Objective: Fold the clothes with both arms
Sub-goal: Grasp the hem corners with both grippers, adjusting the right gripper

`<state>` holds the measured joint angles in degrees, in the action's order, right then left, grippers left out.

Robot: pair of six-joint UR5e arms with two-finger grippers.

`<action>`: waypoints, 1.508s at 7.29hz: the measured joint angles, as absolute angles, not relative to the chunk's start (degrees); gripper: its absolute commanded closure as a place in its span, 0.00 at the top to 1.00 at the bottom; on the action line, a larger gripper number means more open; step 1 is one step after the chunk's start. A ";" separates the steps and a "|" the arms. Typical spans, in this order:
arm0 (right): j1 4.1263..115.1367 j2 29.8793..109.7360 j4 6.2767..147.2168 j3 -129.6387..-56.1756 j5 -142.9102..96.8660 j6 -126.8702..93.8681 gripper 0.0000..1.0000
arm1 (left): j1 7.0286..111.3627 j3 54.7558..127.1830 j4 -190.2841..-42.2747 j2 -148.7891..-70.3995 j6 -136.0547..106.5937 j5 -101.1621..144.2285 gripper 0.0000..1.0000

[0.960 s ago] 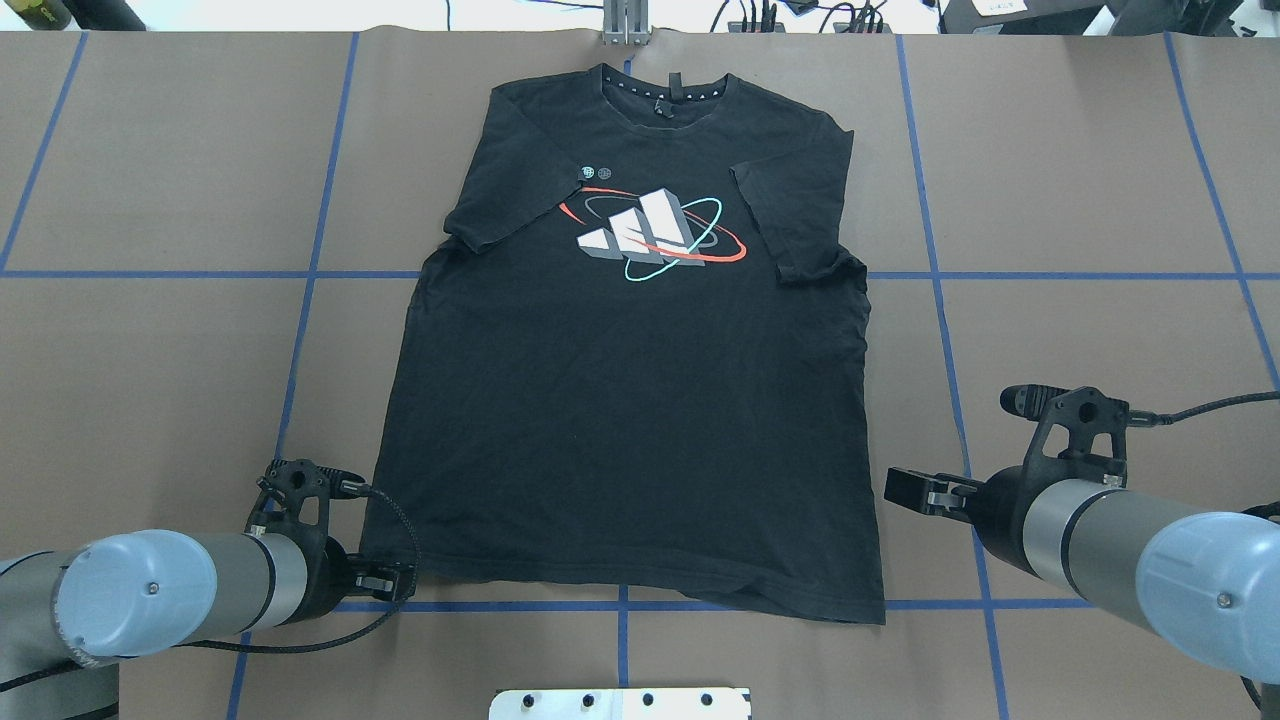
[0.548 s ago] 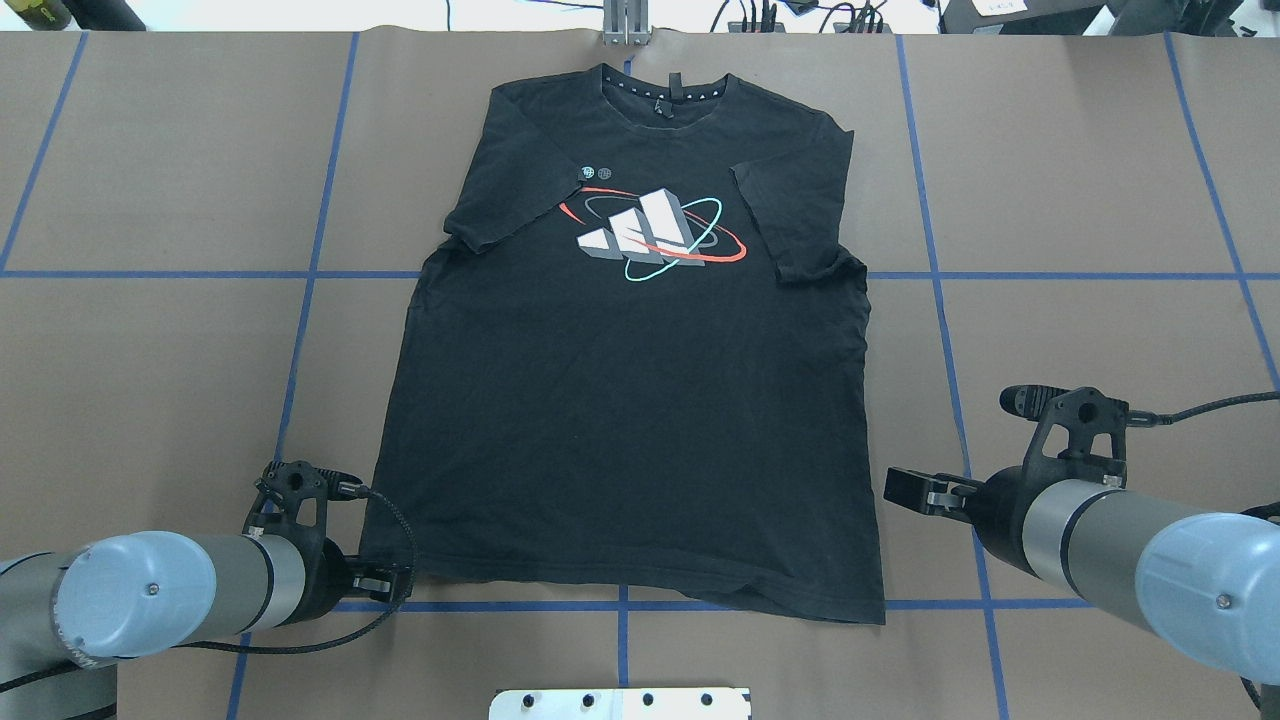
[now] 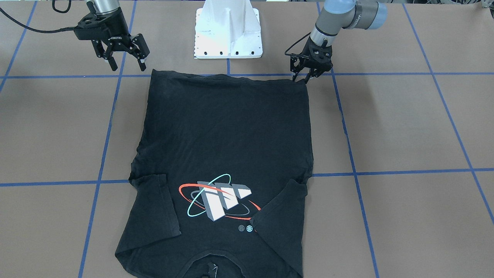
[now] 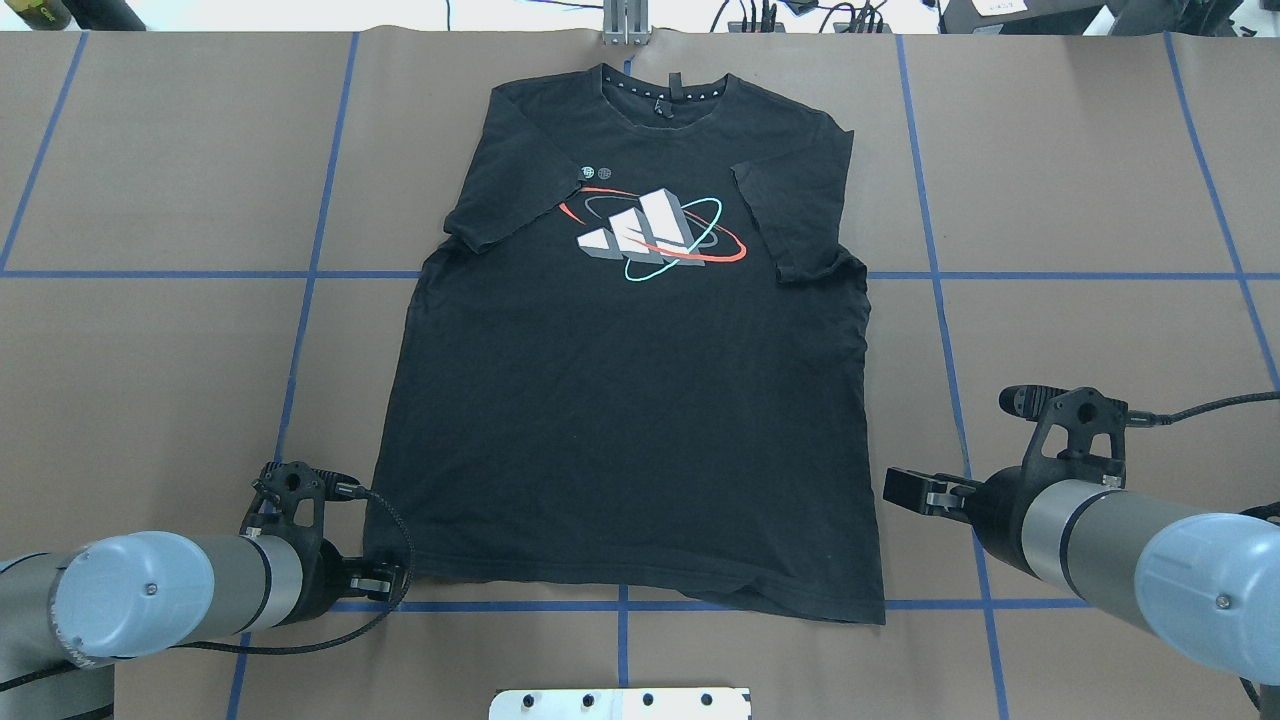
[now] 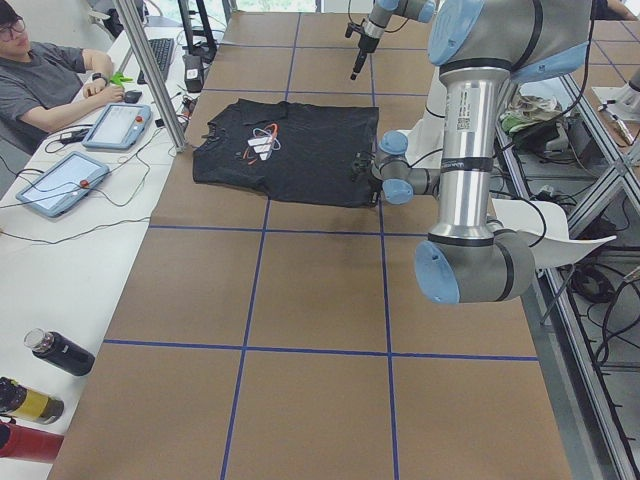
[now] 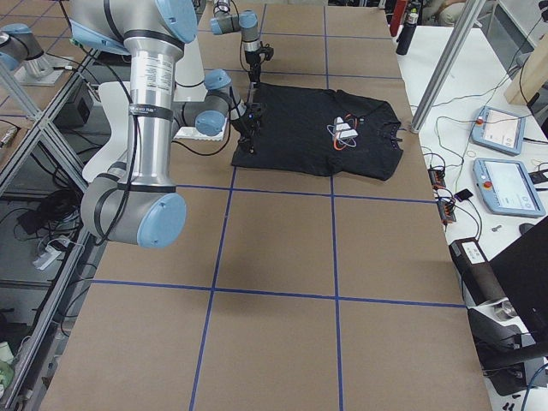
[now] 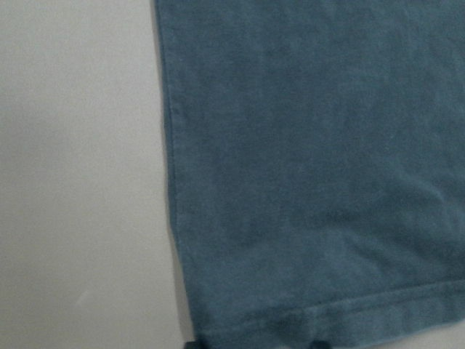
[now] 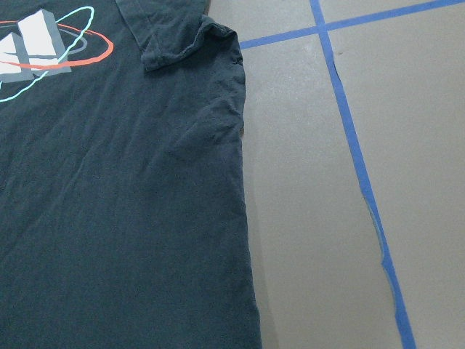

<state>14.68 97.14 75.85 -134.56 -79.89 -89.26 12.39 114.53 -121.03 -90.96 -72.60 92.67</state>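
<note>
Nearest the robot, the left claw (image 4: 372, 580) sits low at the hem (image 4: 620, 585) corner of the shirt (image 4: 630, 400) on that side. Over the last second it has slid a little outward and back along that corner, while the cloth itself has not shifted. You can read that as a small adjustment before the grasp rather than a lift. In the left wrist view two dark tips show at the bottom edge, apart from each other, with the stitched hem and the corner lying flat between them. So this claw looks narrowly apart and astride the hem, not yet clamped. On the other side, the right claw (image 3: 128, 66) hangs above the surface (image 4: 150, 380) with its jaws wide apart. It is just outside the shirt's side edge near the other hem corner, clear of the cloth, and it has not moved in this last second. Its wrist view looks down on that side edge, with no fingers in frame. The shirt lies flat, print side up, in the middle of the surface, its hem toward the robot. Farther out, the sleeves (image 4: 790, 215) are already folded inward onto the chest, either side of the print (image 4: 650, 238). The collar (image 4: 665, 90) is at the far edge. Judged from this, the lengthwise fold of hem to collar has not begun, and the right claw must come down first.
</note>
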 measured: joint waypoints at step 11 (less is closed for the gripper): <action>10.34 96.60 75.60 -131.24 -75.72 -95.79 0.97 | 13.18 116.07 -120.94 -91.07 -72.60 92.42 0.00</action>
<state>10.34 96.60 75.60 -131.24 -75.72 -95.79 13.18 116.07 -120.94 -91.07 -72.60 92.42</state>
